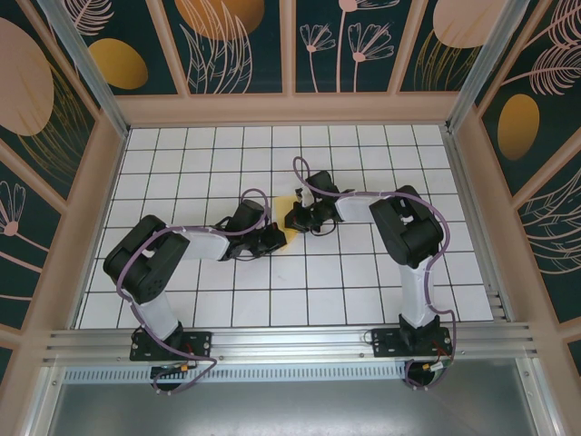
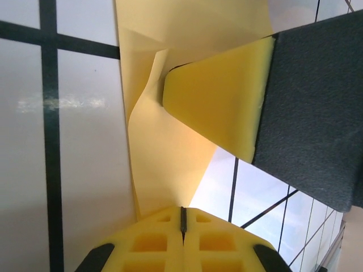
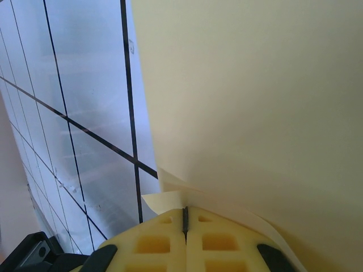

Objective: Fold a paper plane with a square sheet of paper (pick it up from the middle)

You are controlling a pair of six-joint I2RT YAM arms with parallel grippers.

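Paper (image 2: 164, 164) clamped in left claw (image 2: 182, 224), also in right claw (image 3: 185, 218).

From my screen I see a white tabletop (image 1: 363, 300) ruled in dark grid lines, boxed in by dark green walls (image 1: 318, 73) painted with orange ovals (image 1: 118, 64) and pale plant outlines. An aluminium rail (image 1: 290, 343) runs along the near edge, left to right.

The paper (image 2: 164, 164) is thin, matt yellow, smooth with soft creases. The table (image 2: 85, 170) looks pretty glossy, white tiles catching glare. The rail (image 1: 290, 343) along the frame's bottom is brushed metal, and the pads (image 2: 153, 246) are matt yellow plastic.
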